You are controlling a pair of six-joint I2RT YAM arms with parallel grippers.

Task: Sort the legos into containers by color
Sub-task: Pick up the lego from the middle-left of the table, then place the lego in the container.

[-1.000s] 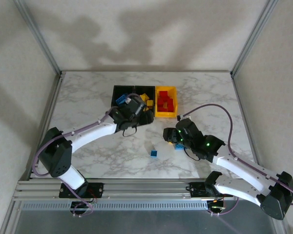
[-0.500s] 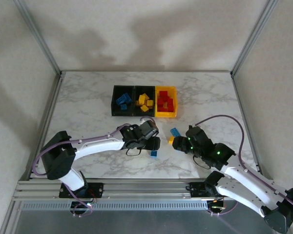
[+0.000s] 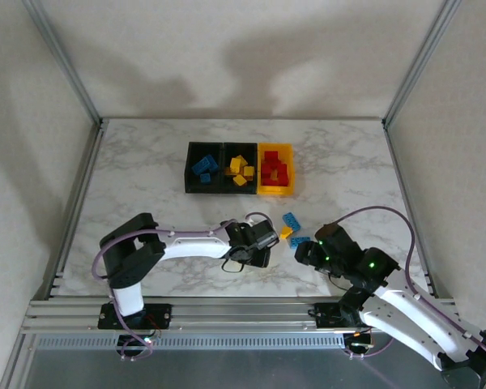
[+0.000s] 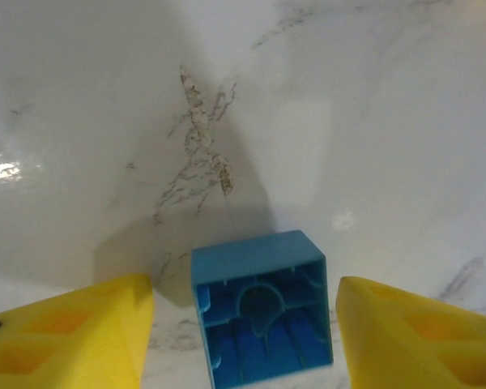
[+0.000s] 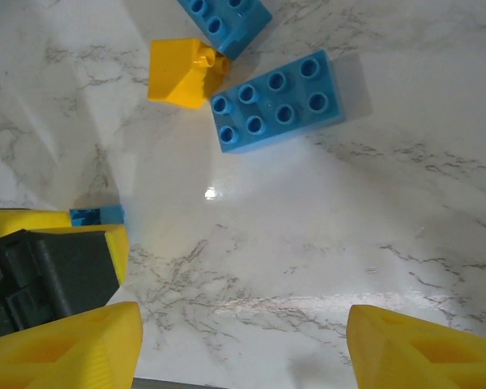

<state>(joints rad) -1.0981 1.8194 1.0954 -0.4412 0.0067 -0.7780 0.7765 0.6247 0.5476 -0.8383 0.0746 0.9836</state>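
Near the right tool (image 5: 241,332), a yellow brick (image 5: 181,74) separates two blue bricks (image 5: 279,101).

From the top camera I see soft, even, rather dim light, with broad blurred shadows on the back wall (image 3: 243,57). Small glare spots shine on the marble table (image 5: 308,267), and the blue brick (image 4: 259,308) throws a grey shadow.

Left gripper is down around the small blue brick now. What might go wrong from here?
1. The blue brick lies upside down, slightly turned and off-centre inside the open left gripper, so closing may shove or twist it instead of gripping it squarely.
2. The right gripper hangs open close beside the left one, so a move by either arm might clip the other.
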